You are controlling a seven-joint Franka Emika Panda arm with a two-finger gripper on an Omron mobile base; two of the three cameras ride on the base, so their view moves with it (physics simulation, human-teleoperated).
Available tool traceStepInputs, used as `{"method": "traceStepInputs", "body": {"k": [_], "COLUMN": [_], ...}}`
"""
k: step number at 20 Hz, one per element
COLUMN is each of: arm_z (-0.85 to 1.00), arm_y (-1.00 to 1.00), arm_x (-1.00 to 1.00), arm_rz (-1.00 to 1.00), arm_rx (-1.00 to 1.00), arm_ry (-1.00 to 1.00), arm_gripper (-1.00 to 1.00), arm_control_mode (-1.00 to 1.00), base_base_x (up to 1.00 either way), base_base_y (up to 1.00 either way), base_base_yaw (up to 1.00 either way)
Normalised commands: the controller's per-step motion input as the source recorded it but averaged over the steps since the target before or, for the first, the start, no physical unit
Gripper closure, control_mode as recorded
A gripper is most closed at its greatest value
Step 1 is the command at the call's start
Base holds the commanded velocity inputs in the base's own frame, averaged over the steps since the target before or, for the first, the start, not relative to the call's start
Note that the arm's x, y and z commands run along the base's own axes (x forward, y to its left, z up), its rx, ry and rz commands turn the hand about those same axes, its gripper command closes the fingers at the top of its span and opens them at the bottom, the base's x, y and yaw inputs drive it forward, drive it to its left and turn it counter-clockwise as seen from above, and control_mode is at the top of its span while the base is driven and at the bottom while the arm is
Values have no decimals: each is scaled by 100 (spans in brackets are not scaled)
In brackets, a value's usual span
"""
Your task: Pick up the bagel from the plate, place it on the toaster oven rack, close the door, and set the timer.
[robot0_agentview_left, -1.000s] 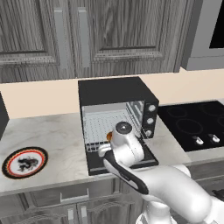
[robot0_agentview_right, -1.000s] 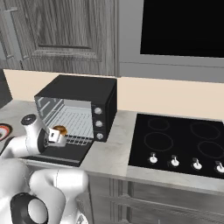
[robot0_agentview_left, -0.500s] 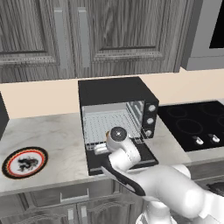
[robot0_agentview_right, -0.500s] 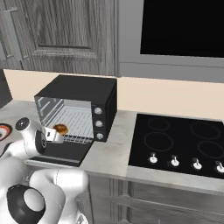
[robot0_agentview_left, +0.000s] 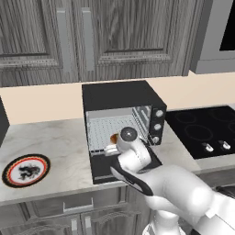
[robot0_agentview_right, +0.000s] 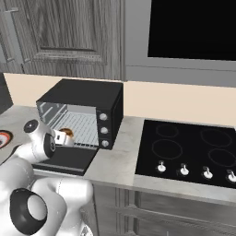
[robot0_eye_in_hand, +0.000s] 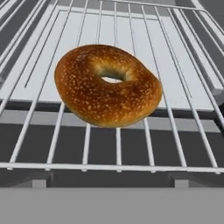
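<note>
We see the bagel point(robot0_eye_in_hand: 108, 85) just above the toaster oven rack point(robot0_eye_in_hand: 175, 87), near the rack's front edge, its seeded golden crust facing the hand camera and its hole turned slightly upward. In the left base view the bagel point(robot0_agentview_left: 113, 137) shows as a small brown spot just inside the oven's open mouth, partly behind the arm's wrist. The door point(robot0_agentview_left: 103, 166) is dropped down flat in front of the cavity, resting toward the counter point(robot0_agentview_left: 59, 147). The pincer point(robot0_agentview_right: 64, 137) sits at the oven's opening, at the bagel; we cannot tell from these views whether its jaws are apart or together. The plate point(robot0_agentview_left: 25, 170) lies well apart on the counter to the left, with nothing on it
</note>
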Motion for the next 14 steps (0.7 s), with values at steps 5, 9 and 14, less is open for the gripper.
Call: {"method": "traceStepInputs", "body": {"k": [5, 9, 14], "arm_z": [0, -5, -24], "arm_y": [-50, -37, -30], "arm_x": [20, 33, 37], "arm_rz": [0, 0, 0], "arm_rx": [0, 0, 0], "arm_ry": [0, -1, -2], "arm_gripper": [-100, -100, -100], "arm_control_mode": [-100, -100, -100], "base_base_x": [0, 0, 0], "base_base_y": [0, 0, 0], "base_base_yaw": [0, 0, 0]}}
